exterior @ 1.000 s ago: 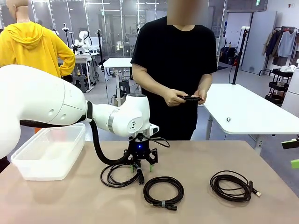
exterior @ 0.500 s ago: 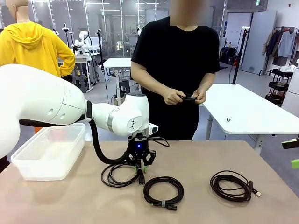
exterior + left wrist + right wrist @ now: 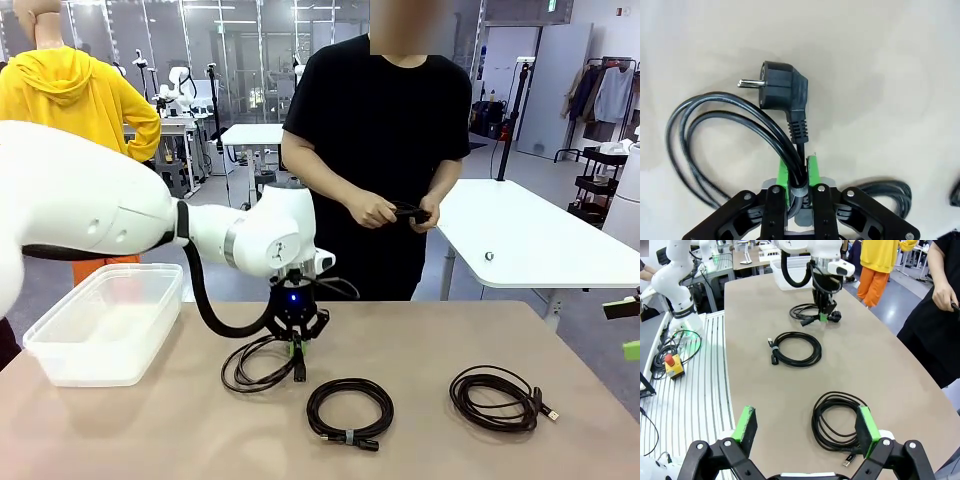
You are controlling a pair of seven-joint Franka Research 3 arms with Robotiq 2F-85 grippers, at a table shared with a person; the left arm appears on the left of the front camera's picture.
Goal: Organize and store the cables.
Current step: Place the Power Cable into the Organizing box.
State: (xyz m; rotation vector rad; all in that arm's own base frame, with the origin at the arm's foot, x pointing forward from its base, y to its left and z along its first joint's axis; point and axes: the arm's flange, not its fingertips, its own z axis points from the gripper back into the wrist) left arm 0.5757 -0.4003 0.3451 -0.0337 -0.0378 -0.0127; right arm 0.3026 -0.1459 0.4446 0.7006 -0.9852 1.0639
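Observation:
Three black cables lie on the tan table. My left gripper [image 3: 296, 346] [image 3: 799, 172] is shut on the left cable [image 3: 258, 368], a loose coil with a round mains plug [image 3: 782, 90], pinching its strands between the green pads and holding that side slightly off the table. A tied coil [image 3: 350, 408] lies just right of it, and a third coil [image 3: 495, 398] lies farther right. My right gripper [image 3: 807, 427] hovers open to the right of that third coil [image 3: 816, 422], with nothing between its fingers. The person across the table holds another black cord [image 3: 408, 212] in both hands.
A clear plastic bin [image 3: 105, 325] stands at the table's left end, close to the left arm. In the right wrist view the tied coil [image 3: 816, 352] lies between my right gripper and the left gripper [image 3: 824, 315]. A white table stands behind at right.
The left gripper's fingers came together on the plug cable and rose a little, dragging the coil up and slightly right. The person's hands kept working the cord. The right gripper stayed put.

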